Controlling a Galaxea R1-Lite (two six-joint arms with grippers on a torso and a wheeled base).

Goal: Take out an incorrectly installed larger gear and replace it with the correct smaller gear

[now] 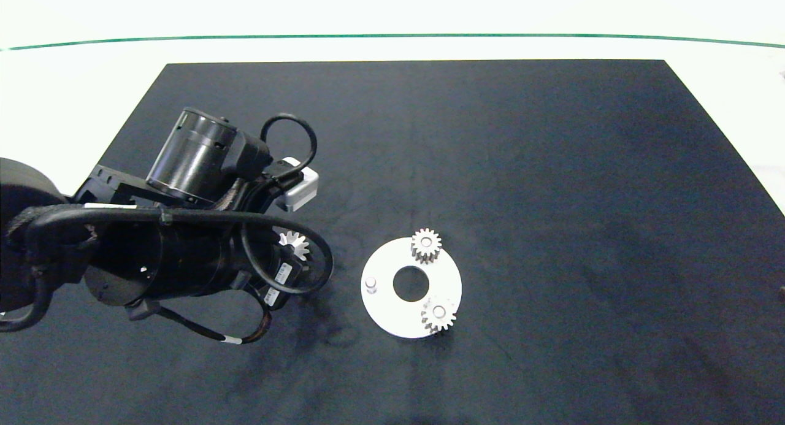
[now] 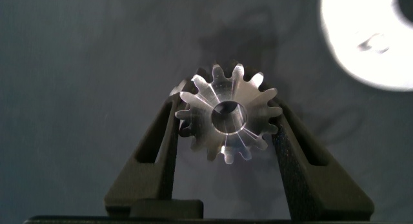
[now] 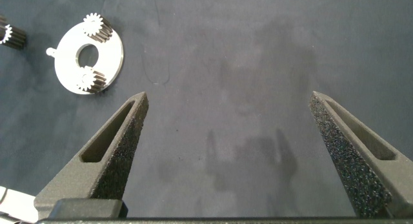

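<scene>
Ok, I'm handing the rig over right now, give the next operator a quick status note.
Left gripper: shut on a gear, held left of the white disc, above the black mat. I cannot tell for sure whether it is the larger or a smaller one.
Right gripper: open, empty, out of the head view, hanging above bare mat.
Disc: two small gears seated on pegs; the third peg is bare.
Done, as it looks: the peg is freed.
Left: seat a smaller gear on the bare peg.

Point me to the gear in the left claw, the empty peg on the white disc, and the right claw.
gear [image 2: 226,115], left wrist view, face beside the bore.
empty peg [image 1: 370,283], head view, peg top.
right claw [image 3: 229,140], right wrist view, midway between its open fingers.
</scene>
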